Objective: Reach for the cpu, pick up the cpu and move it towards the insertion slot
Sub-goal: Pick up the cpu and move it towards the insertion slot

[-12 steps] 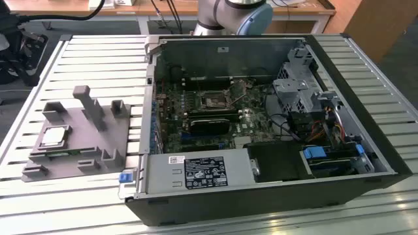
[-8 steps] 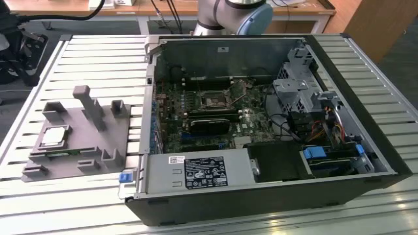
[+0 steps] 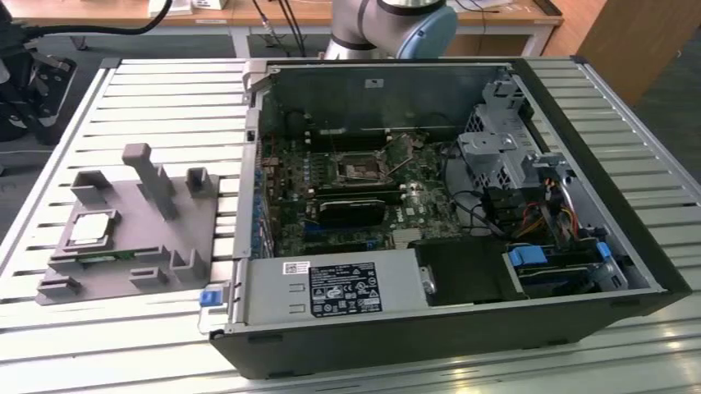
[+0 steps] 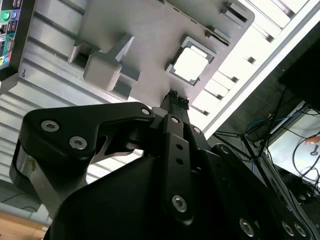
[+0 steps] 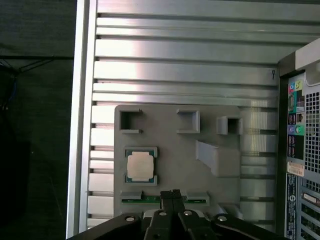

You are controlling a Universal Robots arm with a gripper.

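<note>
Over the grey fixture plate (image 5: 175, 150), the hand (image 5: 172, 193) hovers pressed together and holding nothing, near the cpu (image 5: 140, 166) lying in that plate's recess.

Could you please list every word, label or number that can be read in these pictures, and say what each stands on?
Nothing can be quoted; all print is too small or blurred.
Black label on the power supply: white print, unreadable.
White sticker beside it: unreadable.
Small sticker on the case wall: unreadable.
Pale label on the rear panel: blurred.
cpu top: no legible marking.
</note>
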